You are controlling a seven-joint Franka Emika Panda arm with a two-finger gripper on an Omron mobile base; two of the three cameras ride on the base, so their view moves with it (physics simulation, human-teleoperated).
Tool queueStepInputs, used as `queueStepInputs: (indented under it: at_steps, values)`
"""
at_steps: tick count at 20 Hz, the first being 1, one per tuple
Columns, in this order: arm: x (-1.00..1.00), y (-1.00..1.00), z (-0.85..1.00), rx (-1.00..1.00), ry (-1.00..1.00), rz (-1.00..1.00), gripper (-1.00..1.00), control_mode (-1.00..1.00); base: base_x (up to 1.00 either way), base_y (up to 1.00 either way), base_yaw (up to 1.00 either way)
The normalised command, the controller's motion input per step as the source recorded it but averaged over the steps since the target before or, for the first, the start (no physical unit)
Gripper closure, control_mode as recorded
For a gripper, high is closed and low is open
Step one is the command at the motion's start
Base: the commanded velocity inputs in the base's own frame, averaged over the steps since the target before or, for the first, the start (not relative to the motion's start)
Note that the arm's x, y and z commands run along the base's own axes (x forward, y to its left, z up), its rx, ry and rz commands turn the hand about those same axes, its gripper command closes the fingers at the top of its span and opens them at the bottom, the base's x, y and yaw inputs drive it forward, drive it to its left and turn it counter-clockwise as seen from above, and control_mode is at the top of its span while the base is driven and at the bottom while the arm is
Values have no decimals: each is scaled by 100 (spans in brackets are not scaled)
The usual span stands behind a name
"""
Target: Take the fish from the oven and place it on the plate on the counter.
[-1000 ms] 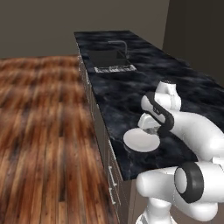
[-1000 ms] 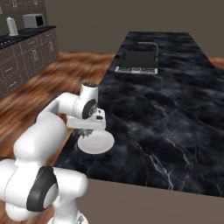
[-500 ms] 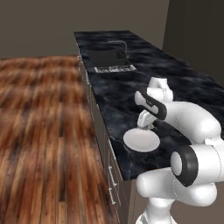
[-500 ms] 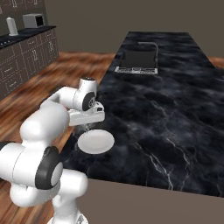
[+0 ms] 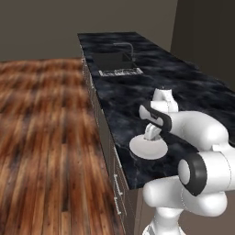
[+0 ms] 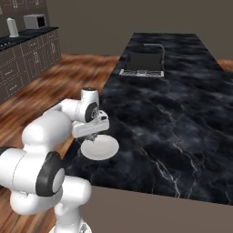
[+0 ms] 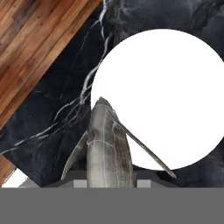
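Note:
The fish point(image 7: 107, 148), slender and dark grey with thin fins, is held nose-down in my gripper point(image 5: 150, 134), which is shut on it. In the hand view its nose overlaps the left rim of the round white plate point(image 7: 166, 96). The plate point(image 5: 148, 148) lies on the black marble counter point(image 5: 183, 82) near its front edge, and my gripper point(image 6: 93, 135) hangs just above the plate point(image 6: 100, 148). The fish's body sits between the fingertips. The oven is out of view.
An inset sink point(image 5: 114, 62) with a faucet point(image 6: 154, 48) sits at the counter's far end. Wooden floor point(image 5: 41, 137) runs along the counter's left side. Grey cabinets point(image 6: 22, 59) with small appliances on top stand far left. My own elbow point(image 5: 202, 170) bulks close to the plate.
The hand with the fish has come down and settled closer over the plate, while the arm's elbow swung round. The plate has not moved.

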Motion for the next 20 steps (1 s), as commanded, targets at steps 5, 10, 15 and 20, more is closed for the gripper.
queueStepInputs:
  at_steps: [5,10,15,20]
  values:
    - [0,0,-64,-3,0,2,100,-100,0,0,0]
    - [0,-1,-49,-1,0,0,100,-100,0,0,0]
    - [17,0,-1,0,-1,5,100,-100,0,0,0]
    - [52,0,0,0,0,6,100,-100,0,0,0]
